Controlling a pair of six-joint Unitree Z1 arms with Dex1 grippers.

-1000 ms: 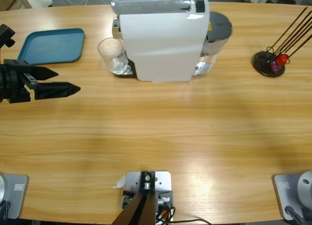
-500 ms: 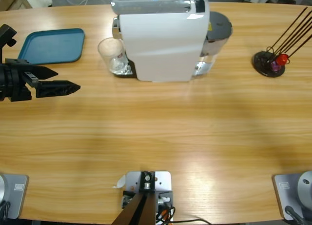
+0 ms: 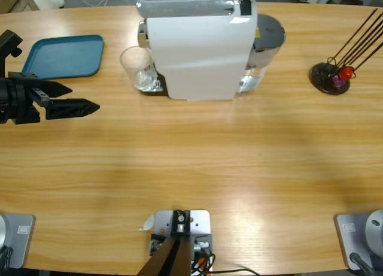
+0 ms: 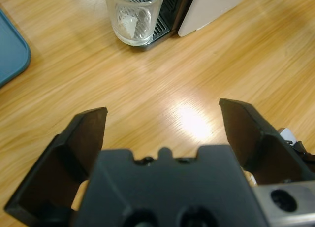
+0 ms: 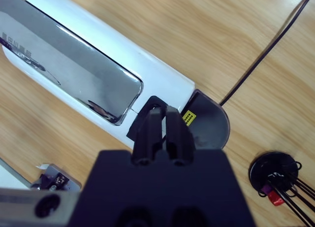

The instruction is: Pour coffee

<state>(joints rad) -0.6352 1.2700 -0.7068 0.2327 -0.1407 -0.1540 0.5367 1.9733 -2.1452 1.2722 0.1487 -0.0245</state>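
Note:
A clear glass (image 3: 136,66) stands on the drip tray (image 4: 162,21) at the left end of the big white coffee machine (image 3: 200,48). No dark coffee shows in the glass (image 4: 134,15). My left gripper (image 3: 85,99) is held well above the table at the left edge, open and holding nothing, with its tips pointing right. In its wrist view the left gripper (image 4: 165,113) is well short of the glass. My right gripper (image 5: 163,111) is shut on nothing, just above the machine (image 5: 98,74), and does not show in the high view.
A blue tray (image 3: 63,55) lies at the far left, just behind the left gripper. A black round stand with thin dark sticks (image 3: 329,78) sits at the far right. A black cable (image 5: 261,59) runs across the table behind the machine.
The left gripper has crept very slightly toward the far side of the table. The glass and the machine have not moved.

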